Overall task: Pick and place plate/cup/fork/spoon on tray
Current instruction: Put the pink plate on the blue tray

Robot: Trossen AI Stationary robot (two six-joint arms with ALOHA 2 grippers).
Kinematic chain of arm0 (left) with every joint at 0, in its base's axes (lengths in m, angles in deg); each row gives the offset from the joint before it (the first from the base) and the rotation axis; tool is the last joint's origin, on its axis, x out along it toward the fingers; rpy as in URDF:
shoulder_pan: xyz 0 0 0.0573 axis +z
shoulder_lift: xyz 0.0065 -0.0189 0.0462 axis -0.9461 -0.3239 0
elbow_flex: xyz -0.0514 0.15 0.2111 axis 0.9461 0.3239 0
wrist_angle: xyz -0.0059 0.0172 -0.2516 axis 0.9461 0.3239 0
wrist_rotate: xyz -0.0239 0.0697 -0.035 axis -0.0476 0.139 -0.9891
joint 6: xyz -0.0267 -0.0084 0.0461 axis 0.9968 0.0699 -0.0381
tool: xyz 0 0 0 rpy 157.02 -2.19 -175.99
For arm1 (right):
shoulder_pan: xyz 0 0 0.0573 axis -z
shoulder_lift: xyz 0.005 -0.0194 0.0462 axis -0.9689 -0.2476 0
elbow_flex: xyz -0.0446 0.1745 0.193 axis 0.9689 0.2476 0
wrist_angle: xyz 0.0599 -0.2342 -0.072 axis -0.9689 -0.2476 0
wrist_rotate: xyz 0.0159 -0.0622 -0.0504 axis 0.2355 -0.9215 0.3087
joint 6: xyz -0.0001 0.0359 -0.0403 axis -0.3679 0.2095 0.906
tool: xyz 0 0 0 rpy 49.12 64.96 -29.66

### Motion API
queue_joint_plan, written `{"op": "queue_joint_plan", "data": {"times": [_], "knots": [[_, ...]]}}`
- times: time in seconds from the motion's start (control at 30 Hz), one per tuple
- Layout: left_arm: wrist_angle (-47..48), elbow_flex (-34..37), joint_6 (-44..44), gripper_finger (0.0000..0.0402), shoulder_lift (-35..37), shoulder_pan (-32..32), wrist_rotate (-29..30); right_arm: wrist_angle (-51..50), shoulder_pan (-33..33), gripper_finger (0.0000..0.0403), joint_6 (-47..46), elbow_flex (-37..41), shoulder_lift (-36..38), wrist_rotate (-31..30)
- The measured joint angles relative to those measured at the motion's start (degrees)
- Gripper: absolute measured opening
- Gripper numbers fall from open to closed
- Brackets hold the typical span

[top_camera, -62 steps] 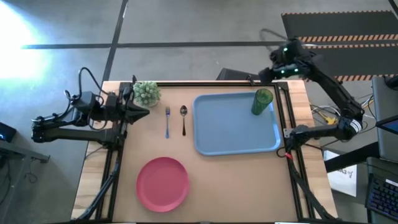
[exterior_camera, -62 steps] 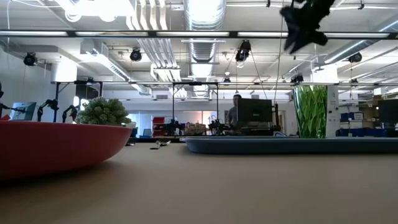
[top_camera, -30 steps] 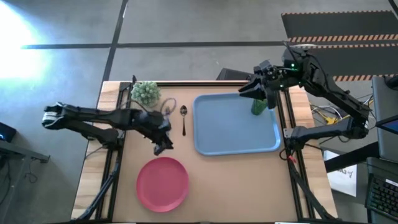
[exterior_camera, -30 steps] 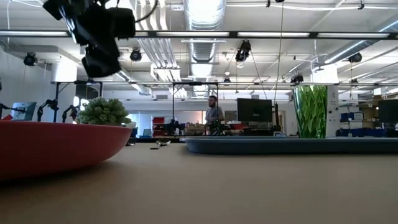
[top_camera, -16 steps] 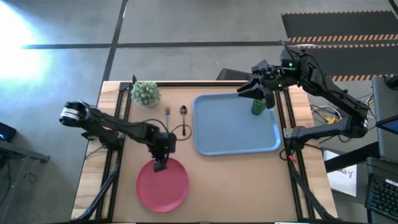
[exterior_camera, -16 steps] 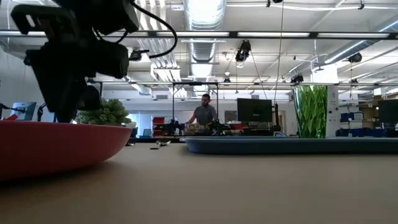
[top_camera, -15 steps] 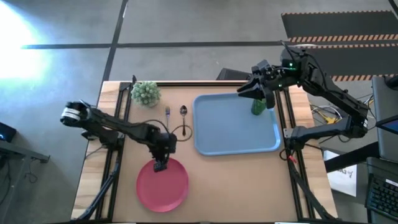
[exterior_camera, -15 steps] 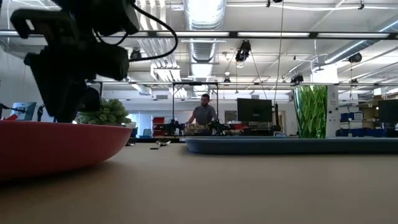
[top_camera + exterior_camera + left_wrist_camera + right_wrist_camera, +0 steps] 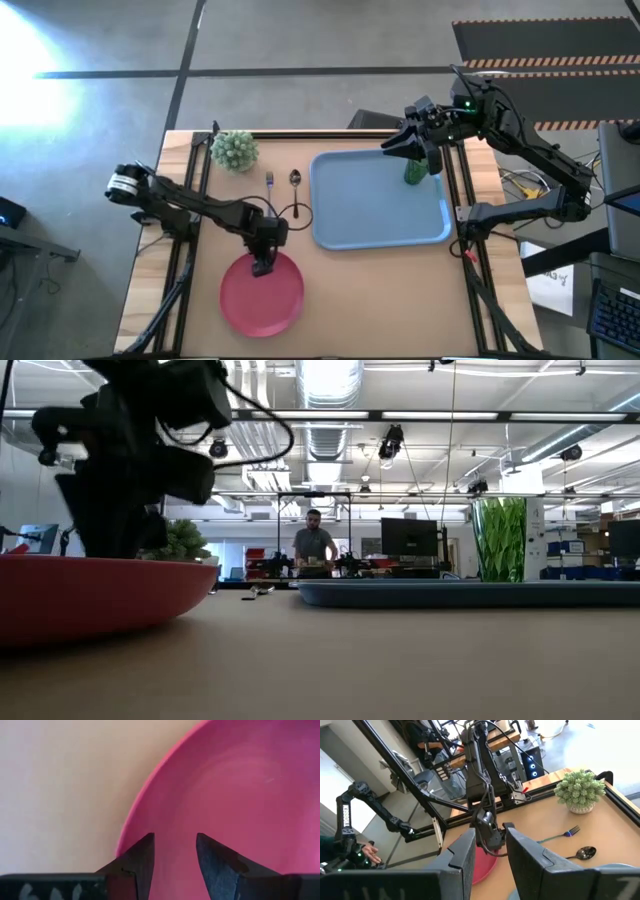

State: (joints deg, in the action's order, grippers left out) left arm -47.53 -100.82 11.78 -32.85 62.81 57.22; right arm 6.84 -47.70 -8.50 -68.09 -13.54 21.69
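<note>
Plate (image 9: 262,294) pink, lying flat on table (image 9: 370,300) at lower left of centre in high view, well apart from blue tray (image 9: 378,200) at centre right. Left gripper (image 9: 262,268) down over plate's upper rim, fingers (image 9: 137,862) a little apart, nothing between them. Right gripper (image 9: 392,147) raised at upper right, beside green cup (image 9: 417,169) in tray's top right corner, fingers parted and empty.
</note>
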Motion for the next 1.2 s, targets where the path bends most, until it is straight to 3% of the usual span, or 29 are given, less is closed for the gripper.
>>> {"op": "queue_joint_plan", "data": {"times": [0.2,0.43,0.53,0.7,0.93,1.2], "knots": [[0.4,-3.7,-0.2,0.0128,3.3,0.0,0.5,0.0,0.0,0.0098,0.0,0.0,0.0,0.0],[4.0,-4.9,-2.0,0.0128,5.4,0.0,9.1,0.0,0.0,0.0098,0.0,0.0,0.0,0.0],[8.4,-4.3,-2.0,0.0128,5.3,0.0,9.7,0.0,0.0,0.0098,0.0,0.0,0.0,0.0],[16.0,-4.2,-1.9,0.0128,4.2,0.0,10.0,0.0,0.0,0.0098,0.0,0.0,0.0,0.0],[15.5,-4.2,-1.5,0.0128,3.8,0.0,9.7,0.0,0.0,0.0098,0.0,0.0,0.0,0.0],[15.4,-4.2,-1.4,0.0128,3.8,0.0,3.3,0.0,0.0,0.0098,0.0,0.0,0.0,-0.1]]}}
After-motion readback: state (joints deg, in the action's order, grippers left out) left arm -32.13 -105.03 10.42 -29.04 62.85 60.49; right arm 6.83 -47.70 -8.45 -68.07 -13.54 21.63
